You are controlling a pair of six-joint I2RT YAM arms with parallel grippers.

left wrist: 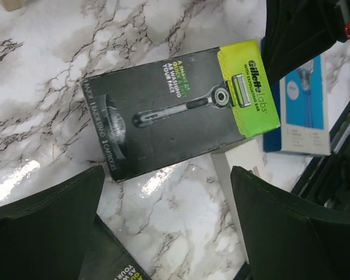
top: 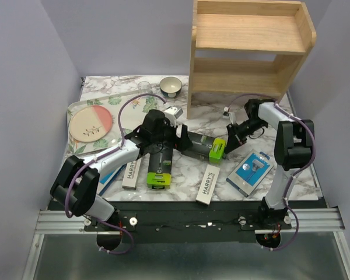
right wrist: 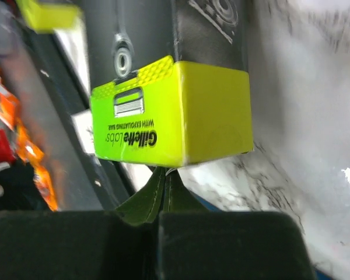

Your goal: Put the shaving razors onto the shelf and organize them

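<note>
While the left pincer (left wrist: 166, 201) gapes above a black box (left wrist: 163, 116), the right pincer (right wrist: 163, 189) presses together.

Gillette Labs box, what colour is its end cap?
Lime green. The end cap shows best in the right wrist view.

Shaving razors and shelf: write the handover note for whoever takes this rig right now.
Left gripper: open, over the centre black box, holding nothing.
Right gripper: shut, fingertips together at that box's lime end; holding it by the thin tab there.
Razors on the table: second black box, Harry's box beside it, second Harry's box, blue pack.
Done: nothing; shelf tiers bare.
Left: place every pack.
</note>
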